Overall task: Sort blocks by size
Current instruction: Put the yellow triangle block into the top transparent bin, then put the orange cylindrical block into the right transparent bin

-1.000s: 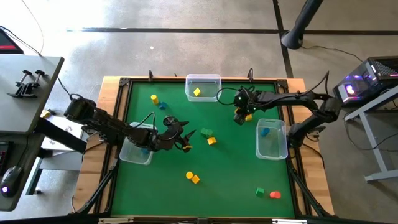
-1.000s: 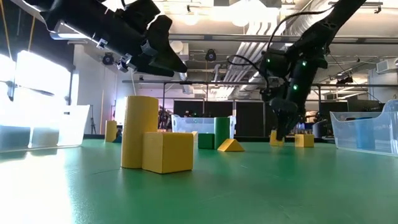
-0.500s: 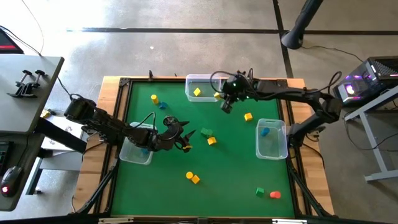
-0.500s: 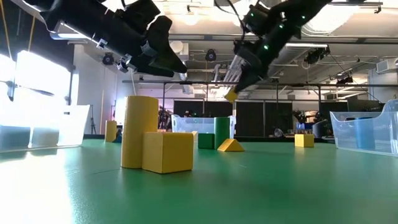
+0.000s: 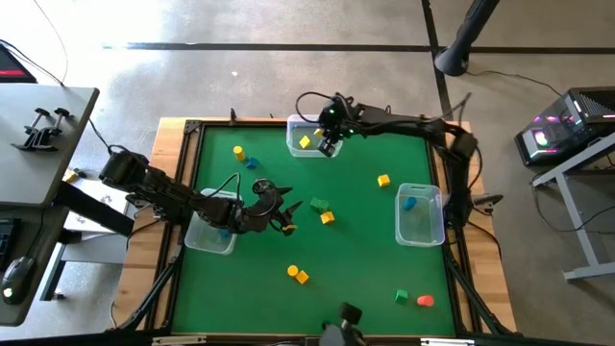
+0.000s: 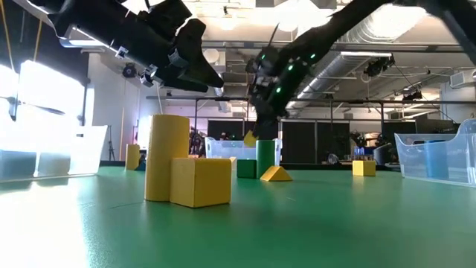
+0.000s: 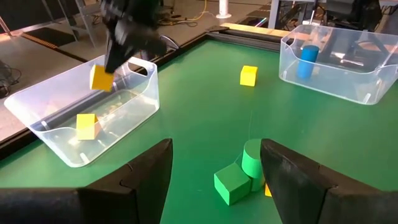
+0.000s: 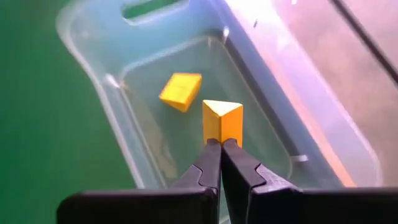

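A small yellow wedge block [image 8: 222, 120] hangs above a clear bin [image 8: 261, 81] at the table's far edge, pinched at its upper end by the right tool [image 8: 220, 147]. Its triangular face points up toward the wrist camera, long axis vertical. With so thin a grip, it may twist or slip free early and bounce off the bin rim. The left tool [image 7: 214, 163], fingers spread, waits mid-table.

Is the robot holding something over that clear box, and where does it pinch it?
Yes. The right claw pinches a yellow wedge block by its upper end, above the clear bin. The left claw holds nothing.
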`<act>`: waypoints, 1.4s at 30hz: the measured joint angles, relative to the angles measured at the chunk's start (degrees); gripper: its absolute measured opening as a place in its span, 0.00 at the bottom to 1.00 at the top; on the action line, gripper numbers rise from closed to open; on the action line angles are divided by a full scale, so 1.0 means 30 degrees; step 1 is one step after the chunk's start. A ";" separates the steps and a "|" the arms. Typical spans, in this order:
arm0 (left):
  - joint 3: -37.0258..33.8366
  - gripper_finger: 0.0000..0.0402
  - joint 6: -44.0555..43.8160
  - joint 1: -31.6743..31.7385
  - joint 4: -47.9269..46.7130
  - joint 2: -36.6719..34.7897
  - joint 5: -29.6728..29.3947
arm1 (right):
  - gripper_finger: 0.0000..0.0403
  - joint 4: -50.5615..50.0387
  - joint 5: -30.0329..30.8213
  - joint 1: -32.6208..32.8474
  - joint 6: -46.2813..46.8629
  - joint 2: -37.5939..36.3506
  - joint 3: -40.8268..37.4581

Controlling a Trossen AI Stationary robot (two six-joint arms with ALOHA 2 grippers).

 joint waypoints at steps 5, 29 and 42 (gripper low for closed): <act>0.0000 0.57 -0.0014 0.0000 -0.0002 0.0000 0.0000 | 0.00 -0.1373 -0.0829 -0.0198 0.0000 0.1869 0.1657; 0.0000 0.57 -0.0991 -0.0842 -0.0002 0.0000 -0.0431 | 0.34 -0.4828 -0.0921 0.2334 -0.1640 -0.4089 -0.0575; -0.0007 0.57 -0.0677 -0.1050 0.0085 0.0000 -0.1184 | 0.34 -0.5542 0.3688 1.3101 0.3830 -1.7077 -1.0186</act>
